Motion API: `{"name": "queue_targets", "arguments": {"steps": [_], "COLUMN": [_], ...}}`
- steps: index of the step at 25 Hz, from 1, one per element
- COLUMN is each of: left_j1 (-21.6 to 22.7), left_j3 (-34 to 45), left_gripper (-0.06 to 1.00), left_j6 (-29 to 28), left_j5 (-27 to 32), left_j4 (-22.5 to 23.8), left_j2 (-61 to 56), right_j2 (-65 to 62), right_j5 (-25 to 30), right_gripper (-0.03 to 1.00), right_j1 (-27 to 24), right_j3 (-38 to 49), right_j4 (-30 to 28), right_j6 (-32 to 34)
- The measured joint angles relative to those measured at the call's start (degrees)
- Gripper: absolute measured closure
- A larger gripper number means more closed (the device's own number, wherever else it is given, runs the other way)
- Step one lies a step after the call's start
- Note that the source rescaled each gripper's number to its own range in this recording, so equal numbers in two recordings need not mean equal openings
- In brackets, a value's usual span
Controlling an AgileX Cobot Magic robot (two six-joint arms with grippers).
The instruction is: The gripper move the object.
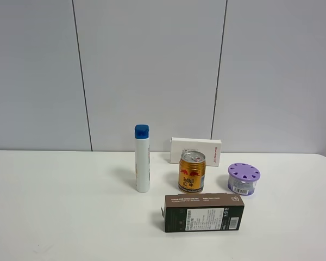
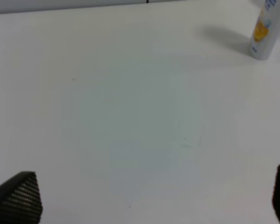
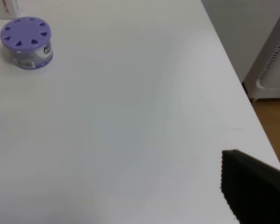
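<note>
Upright, one gold can, two boxes, left hand spread empty, right hand's opening seemingly unclear.

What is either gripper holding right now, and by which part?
Nothing is held. The left gripper is open over bare table; only one finger of the right gripper shows, with nothing against it. The can stands untouched.
</note>
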Motion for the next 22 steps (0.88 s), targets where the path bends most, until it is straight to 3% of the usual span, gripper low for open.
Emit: {"name": "queue_targets", "arguments": {"steps": [22], "left_j1": [0.00], "left_j3": [0.00], "left_gripper": [-0.06], "left_j6": [0.05], "left_j5": [0.00], "left_j4": [0.00], "left_j2": [0.00], "right_j2": [-1.85], "right_j5": [-0.02], "right_gripper": [-0.03], "right_j1": [0.06], "right_j3": [0.00], "right_j4": [-1.32], "right_j6": [1.26]}}
